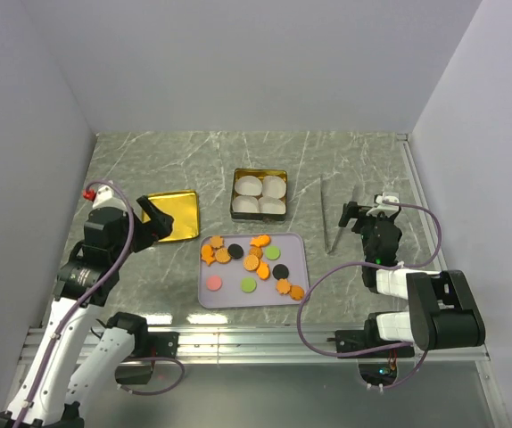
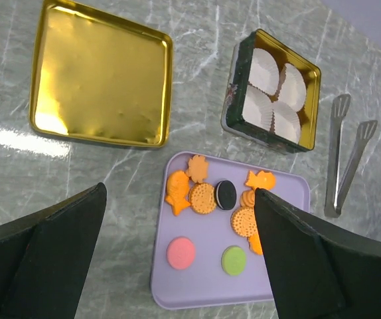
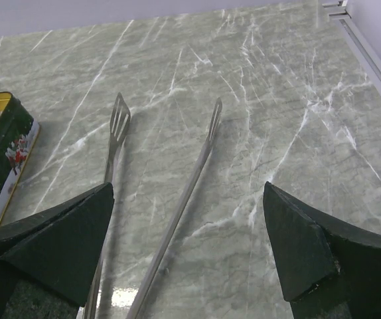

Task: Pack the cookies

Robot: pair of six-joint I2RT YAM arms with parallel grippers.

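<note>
**Mia:** From the top, where are the cookies (image 1: 251,259)?

**Ben:** All on the purple tray (image 1: 204,299), in the middle of the counter (image 1: 149,169), close to the near edge. Most are orange. A few are black, green or pink.

**Mia:** And the box?

**Ben:** The tin (image 1: 235,214) sits just behind the tray, toward the far edge. It has white paper cups (image 1: 249,187) inside. Its gold lid (image 1: 174,217) lies off to the left. The tongs (image 1: 332,227) lie to the right of the tray.

**Mia:** What are the arms doing?

**Ben:** The left gripper (image 1: 156,218) hangs over the lid. The right gripper (image 1: 356,217) hangs near the tongs. From up here they are too small to tell if they are open.

**Mia:** What does the left wrist camera show?

**Ben:** Its two black fingers (image 2: 51,252) are spread wide with nothing between them. Below are the lid, the tin and the tray. The cups look empty, I think, though I can't see right to the bottom.

**Mia:** And the right wrist camera?

**Ben:** Those fingers (image 3: 316,252) are wide apart too, and hold nothing. The tongs lie flat on the counter under them, not picked up. One corner of the tin peeks in at the left.

**Mia:** So how much is packed?

**Ben:** None, I'd say. Every cookie I can see is on the tray, so all of the packing is left to do.
</note>
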